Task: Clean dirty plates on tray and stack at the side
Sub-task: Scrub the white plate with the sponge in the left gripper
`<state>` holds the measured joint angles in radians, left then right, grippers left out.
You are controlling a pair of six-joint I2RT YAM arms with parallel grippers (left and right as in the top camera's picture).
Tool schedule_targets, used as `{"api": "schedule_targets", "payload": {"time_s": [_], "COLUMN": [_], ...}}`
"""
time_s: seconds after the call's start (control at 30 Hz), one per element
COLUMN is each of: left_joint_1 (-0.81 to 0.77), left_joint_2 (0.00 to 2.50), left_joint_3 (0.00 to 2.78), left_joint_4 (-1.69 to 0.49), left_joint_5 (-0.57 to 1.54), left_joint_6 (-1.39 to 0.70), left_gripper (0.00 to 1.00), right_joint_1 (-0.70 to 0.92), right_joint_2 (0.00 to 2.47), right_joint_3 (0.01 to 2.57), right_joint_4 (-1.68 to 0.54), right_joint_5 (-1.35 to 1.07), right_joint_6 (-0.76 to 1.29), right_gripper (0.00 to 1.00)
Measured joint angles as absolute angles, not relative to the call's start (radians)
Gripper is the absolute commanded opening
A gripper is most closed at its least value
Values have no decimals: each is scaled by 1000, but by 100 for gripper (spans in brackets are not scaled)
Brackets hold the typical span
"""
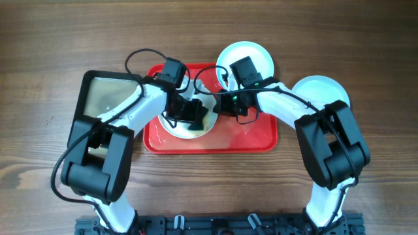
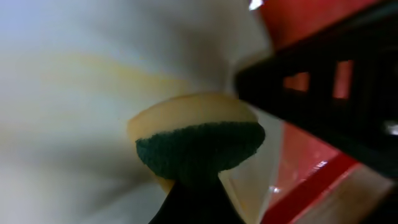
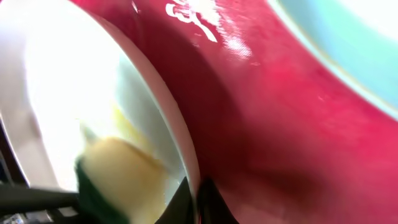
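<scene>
One pale plate (image 1: 196, 134) lies on the left half of the red tray (image 1: 251, 138). My left gripper (image 1: 192, 114) is over it, shut on a yellow sponge with a green scouring side (image 2: 199, 137), which presses on the plate's face (image 2: 62, 93). My right gripper (image 1: 219, 104) is shut on this plate's right rim (image 3: 168, 112), one finger on each side (image 3: 196, 199). The sponge also shows in the right wrist view (image 3: 121, 174). A second plate (image 1: 245, 55) sits at the tray's far edge. A third plate (image 1: 320, 91) lies on the table to the right.
A smaller black tray (image 1: 81, 104) lies on the wooden table left of the red tray. The right half of the red tray (image 3: 280, 124) is wet and glossy. The second plate's rim (image 3: 348, 37) shows at the right wrist view's top right.
</scene>
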<state>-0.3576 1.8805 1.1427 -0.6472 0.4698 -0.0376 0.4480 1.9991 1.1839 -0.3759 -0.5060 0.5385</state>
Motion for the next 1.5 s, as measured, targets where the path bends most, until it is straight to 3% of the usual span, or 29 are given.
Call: {"api": "schedule_targets", "payload": {"time_s": [0.13,0.23,0.4,0.53,0.63,0.83,0.93,1.03,1.23,1.37,1.5], "left_joint_1": [-360,-362,-368,-369,-366,-351,-353,-355,-364,-367,-369], "left_joint_2": [1881,1881,1881,1879,1874,1873,1881,1882,1883,1883,1881], "left_joint_3": [1132,1131,1132,1147,1155,1150,1140,1133,1130,1139,1147], "left_joint_4": [-478,-342,-414,-564,-642,-789,-723,-597,-411,-505,-607], "left_joint_5": [443,278,-49,-168,-112,406,549,555,196,-136,-238], "left_joint_6": [-80,-180,-337,-390,-341,-8,80,62,-172,-355,-429], "left_gripper": [4,4,4,4,4,4,4,4,4,4,4], "right_joint_1": [449,448,449,456,457,457,455,450,444,448,456], "right_joint_2": [1999,1999,1999,1999,1999,1999,1999,1999,1999,1999,1999], "right_joint_3": [1184,1184,1184,1184,1184,1182,1182,1182,1182,1182,1182], "right_joint_4": [-368,-365,-366,-366,-374,-377,-373,-363,-361,-361,-361], "right_joint_5": [-524,-524,-525,-537,-542,-539,-539,-538,-542,-542,-550], "right_joint_6": [536,537,536,532,525,518,518,519,522,525,526], "right_gripper": [4,4,4,4,4,4,4,4,4,4,4]}}
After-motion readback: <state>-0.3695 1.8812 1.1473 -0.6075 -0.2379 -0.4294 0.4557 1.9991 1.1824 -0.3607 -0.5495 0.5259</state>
